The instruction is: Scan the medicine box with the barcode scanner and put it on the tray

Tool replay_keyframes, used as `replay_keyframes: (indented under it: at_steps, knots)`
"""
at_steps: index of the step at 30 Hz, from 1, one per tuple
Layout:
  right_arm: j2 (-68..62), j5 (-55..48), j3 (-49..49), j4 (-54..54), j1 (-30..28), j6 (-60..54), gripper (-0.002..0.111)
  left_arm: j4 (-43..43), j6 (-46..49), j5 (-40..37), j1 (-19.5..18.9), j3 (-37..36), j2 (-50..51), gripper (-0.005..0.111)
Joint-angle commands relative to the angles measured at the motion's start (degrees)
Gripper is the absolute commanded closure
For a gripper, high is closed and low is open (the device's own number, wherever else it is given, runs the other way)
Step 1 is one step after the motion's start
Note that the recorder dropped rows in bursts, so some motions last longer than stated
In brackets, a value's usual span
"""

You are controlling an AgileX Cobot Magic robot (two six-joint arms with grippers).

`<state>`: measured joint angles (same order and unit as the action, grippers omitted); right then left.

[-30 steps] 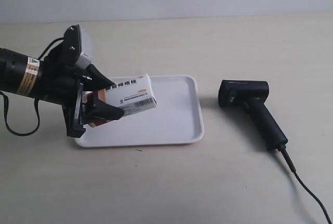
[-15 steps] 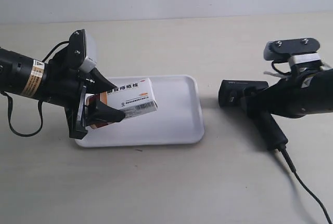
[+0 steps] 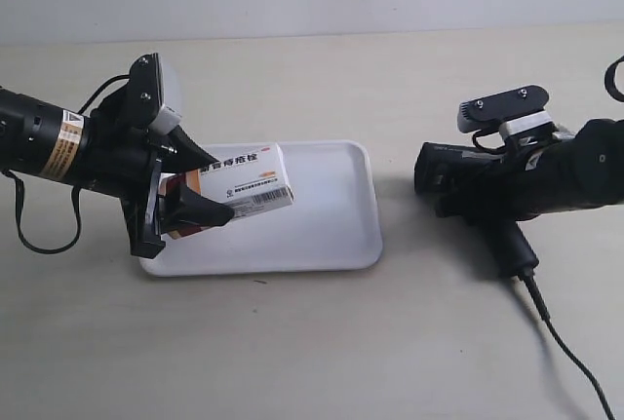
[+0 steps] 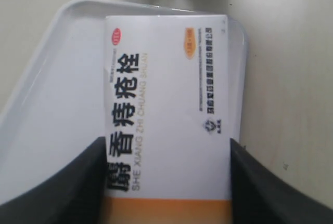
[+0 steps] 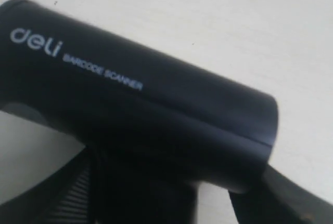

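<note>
- White cardboard medicine box (image 3: 244, 181) is clamped by the left gripper (image 3: 190, 186), its fingers (image 4: 57, 193) pressing both long sides; we see it held above the tray (image 3: 331, 235), barcode side facing the exterior camera.
- Barcode scanner (image 3: 458, 186) lies on the table beside the tray, cable trailing off.
- Right gripper (image 3: 478, 196) sits at the scanner's handle near the head; we cannot tell if it has closed.
- We judge: box pickup done, scanner grasp under way or already done.
- Left: lift scanner, aim at barcode, scan, set box on tray.
</note>
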<state>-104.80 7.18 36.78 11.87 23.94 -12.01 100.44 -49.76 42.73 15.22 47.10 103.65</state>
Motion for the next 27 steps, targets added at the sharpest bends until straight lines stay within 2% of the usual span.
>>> replay_keyframes:
  at_steps: [1, 3, 8, 15, 19, 27]
  knots:
    - [5.1, -3.4, 0.3, -0.5, 0.0, -2.0, 0.094, -0.5, 0.0, -0.5, 0.2, 0.3, 0.0, 0.107]
    - [8.7, -7.2, 0.3, -0.5, 0.0, -2.7, 0.106, -0.5, 0.0, -0.5, 0.2, 0.3, 0.0, 0.107]
    - [17.6, -15.4, 0.2, -4.1, 0.0, -7.7, 0.108, -0.5, 0.0, -0.5, 0.2, 0.3, 0.0, 0.107]
    - [18.7, -14.0, 0.2, -13.0, 0.0, -7.9, 0.108, -0.5, 0.0, 0.1, 0.2, 0.3, 0.0, 0.107]
    - [18.7, -9.5, 0.3, -17.0, 0.0, -7.9, 0.108, -0.5, 0.0, 0.4, 0.2, 0.3, 0.0, 0.107]
    - [18.7, -3.8, 0.3, -17.0, -1.6, -11.5, 0.108, -0.5, 0.3, 1.6, 0.2, 0.3, 0.0, 0.107]
